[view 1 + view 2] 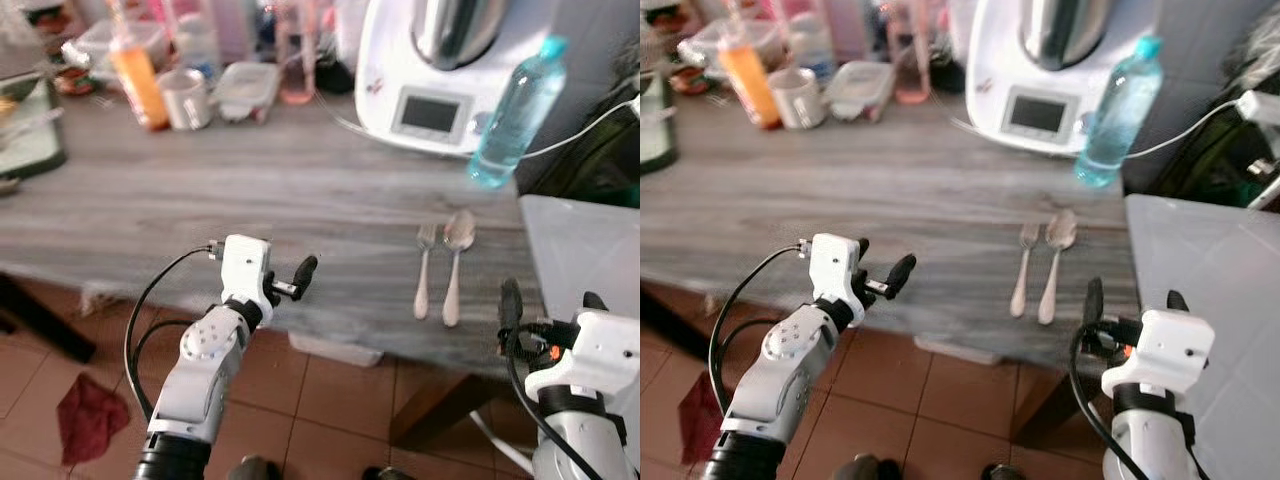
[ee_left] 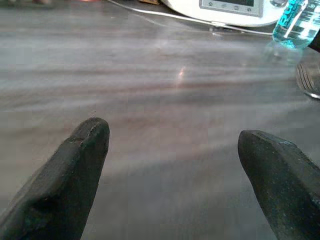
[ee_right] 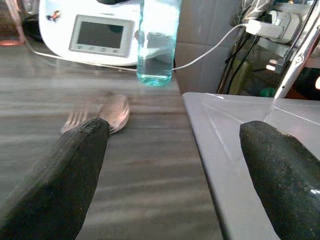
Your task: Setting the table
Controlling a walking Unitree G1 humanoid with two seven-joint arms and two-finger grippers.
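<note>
2 pieces of cutlery lie side by side on the grey wood-grain desk [image 1: 200, 190], right of centre in the head views: a fork [image 1: 424, 270] on the left and a spoon [image 1: 455, 262] just beside it on the right, handles pointing toward the near edge. Neither claw touches them.

Left claw [image 1: 288, 281] hovers at the lower left of the frame over the desk's near edge, its 2 black fingers [image 2: 75, 170] spread apart with nothing between them. Right claw [image 1: 553, 305] sits at the lower right, near the desk's right end, fingers [image 3: 70, 170] also spread wide and empty; its wrist view looks along the desk at the fork, the spoon and the edge of a pale grey lid-like surface [image 1: 585, 250] on the right.

At the upper right stand a white kitchen machine [image 1: 440, 70] and a blue-tinted water bottle [image 1: 515, 110]. At the upper left are an orange bottle [image 1: 138, 85], a metal cup [image 1: 186, 98] and a plastic box [image 1: 245, 92]. A red cloth [image 1: 88, 415] lies on the tiled floor at the lower left
</note>
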